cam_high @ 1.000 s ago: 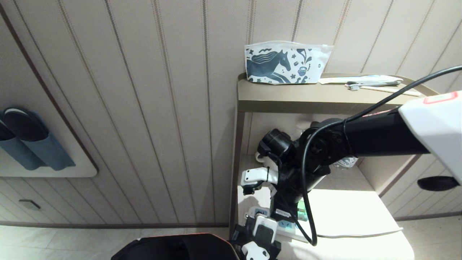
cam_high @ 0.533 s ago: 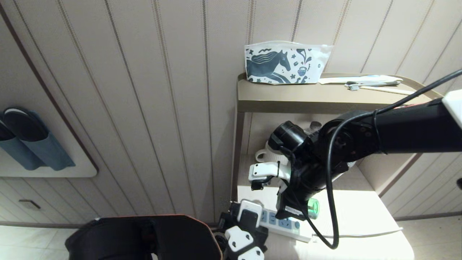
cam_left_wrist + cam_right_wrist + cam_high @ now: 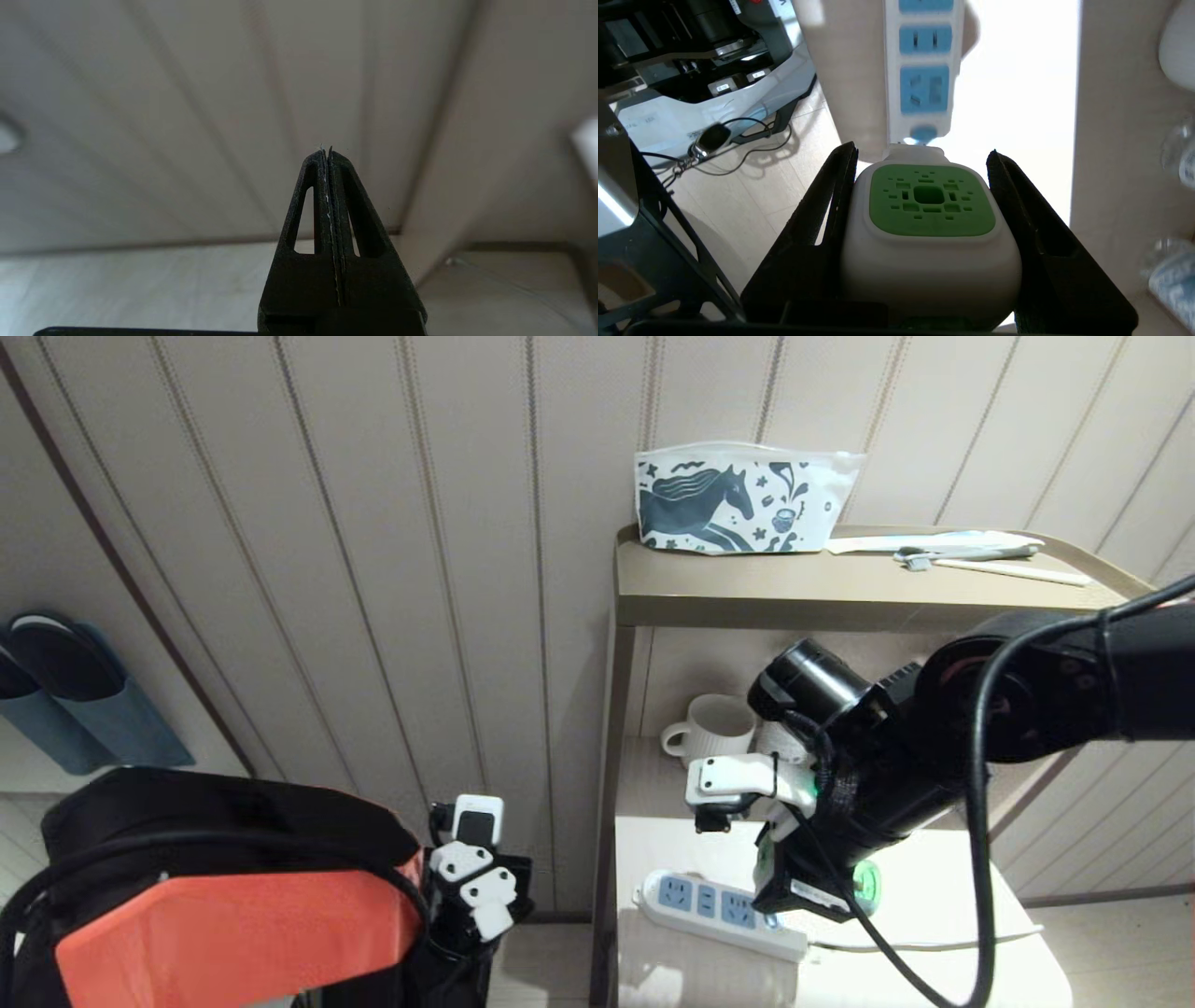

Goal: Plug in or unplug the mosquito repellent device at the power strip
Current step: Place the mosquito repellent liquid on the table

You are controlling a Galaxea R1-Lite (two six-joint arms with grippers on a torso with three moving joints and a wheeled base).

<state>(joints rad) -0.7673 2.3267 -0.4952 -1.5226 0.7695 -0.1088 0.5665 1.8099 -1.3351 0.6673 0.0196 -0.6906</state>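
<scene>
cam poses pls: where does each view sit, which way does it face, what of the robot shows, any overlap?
Head: high, looking down at the shelf unit; both arms show.
Left wrist: behind the shut left gripper, facing the panelled wall and floor.
Right wrist: behind the right gripper, clamped on the mosquito repellent device, facing the power strip.
Shared: head and right wrist both see strip and device.

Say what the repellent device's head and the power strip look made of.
Mosquito repellent device: head looks like smooth matte white plastic with a perforated green insert. Power strip: probably glossy white moulded plastic, given its bright sheen, with light-blue socket faces.
</scene>
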